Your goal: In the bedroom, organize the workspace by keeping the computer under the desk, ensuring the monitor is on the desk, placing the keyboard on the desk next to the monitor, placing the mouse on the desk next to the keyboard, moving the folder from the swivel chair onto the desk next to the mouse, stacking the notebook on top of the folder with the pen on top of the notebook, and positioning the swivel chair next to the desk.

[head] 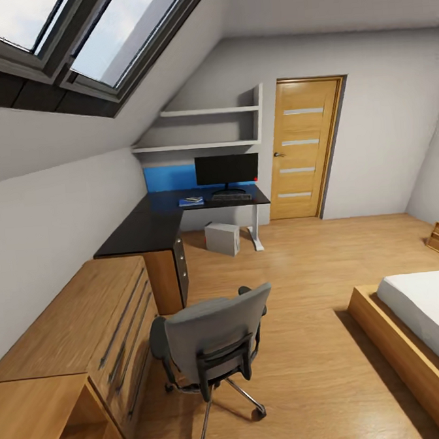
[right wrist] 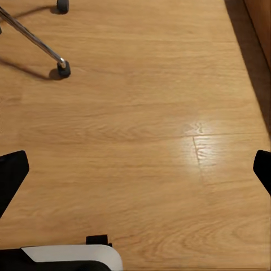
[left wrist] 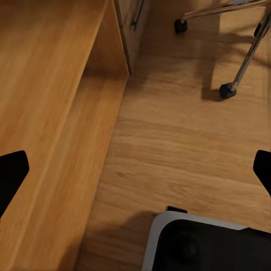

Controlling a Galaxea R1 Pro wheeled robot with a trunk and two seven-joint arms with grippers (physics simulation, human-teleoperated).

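Sloped attic walls and a skylight close in a bedroom floored in glossy honey wood planks. At about 12 o'clock from the robot stands the desk point(head: 148, 228), L-shaped with a glossy black top. The monitor point(head: 227, 170) stands on it, with the slim keyboard point(head: 231, 197) just in front. The silver-grey, boxy computer point(head: 222, 238) sits on the floor under it. A flat bright blue folder point(head: 191, 201) with something small on top already lies on the desktop beside the keyboard; the mouse is too small to tell.

By my judgement only the swivel chair point(head: 211, 341), grey fabric on a chrome star base at 11 o'clock, remains well apart from the desk.

The left gripper point(left wrist: 135, 169) and right gripper point(right wrist: 135, 169) hang over bare floor, fingers spread wide, holding nothing.
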